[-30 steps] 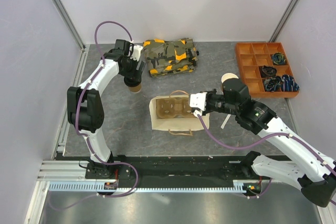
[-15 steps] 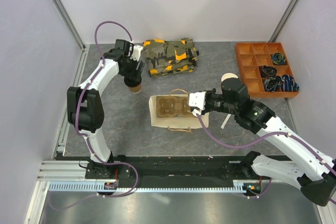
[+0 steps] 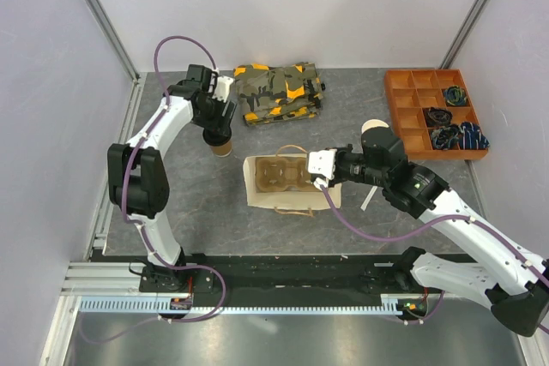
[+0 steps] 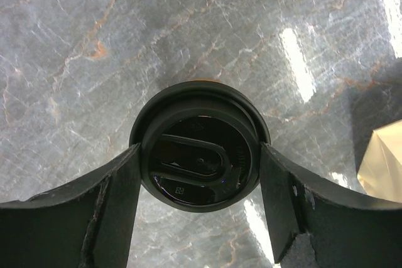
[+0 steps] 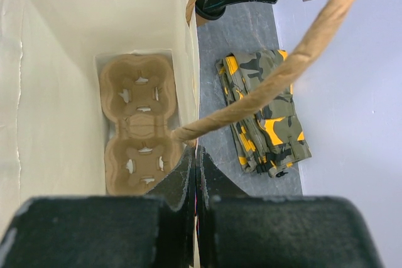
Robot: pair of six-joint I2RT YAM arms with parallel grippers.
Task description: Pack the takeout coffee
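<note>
While the takeout coffee [image 3: 222,147] stands upright on the table [image 3: 189,199], left of centre and a short way from the paper bag [image 3: 296,199], the step in hand is judged to be the grasp before the lift. In the left wrist view, its black lid [image 4: 200,174] fills the gap between the two fingers [image 4: 119,186]. Both fingers appear to bear against the lid's rim, so the left gripper [image 4: 200,152] is read as closed on the cup. Whether the cup base has left the table cannot be told.

The paper bag sits at the table's centre with its mouth open. A two-hole pulp carrier [image 5: 139,123] lies flat on its floor, and both holes are vacant. The right gripper [image 5: 196,171] is clamped on the bag's far wall just beside the twisted paper handle [image 5: 276,73], which holds the mouth open.

Next move, as judged:
1. Raise the cup vertically and keep it level.
2. Carry it right and toward the bases until it is over the bag mouth.
3. Lower it into one carrier hole, clear of the handles and the near wall.

A camouflage cloth [image 3: 279,92] lies just beyond the cup, outside the transfer path.
</note>
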